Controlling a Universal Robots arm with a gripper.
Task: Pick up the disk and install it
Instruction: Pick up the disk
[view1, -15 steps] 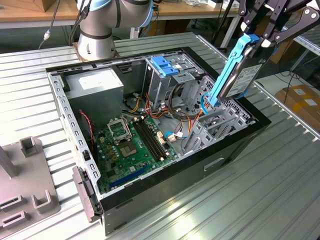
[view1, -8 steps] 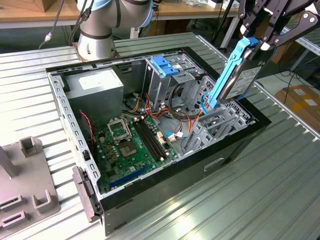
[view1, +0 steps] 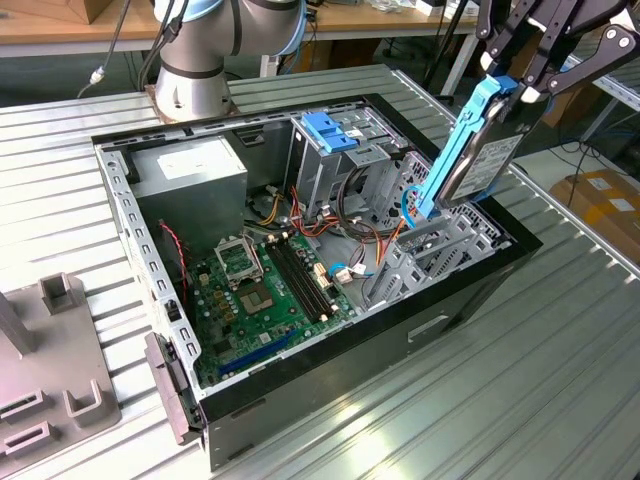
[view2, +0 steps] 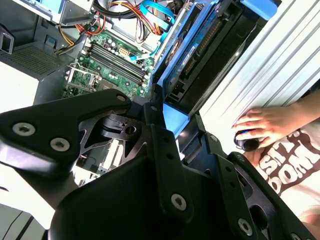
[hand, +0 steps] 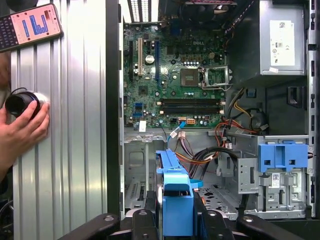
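Gripper (view1: 522, 88) is clamping the disk (view1: 478, 160), tilted on edge over the drive bay (view1: 432, 250); insertion is likely starting, demanding squared rails.

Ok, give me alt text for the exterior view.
A gripper holds a blue-railed disk tilted above an open computer case on a ribbed metal table. Inside the case are a green circuit board and a grey power box.
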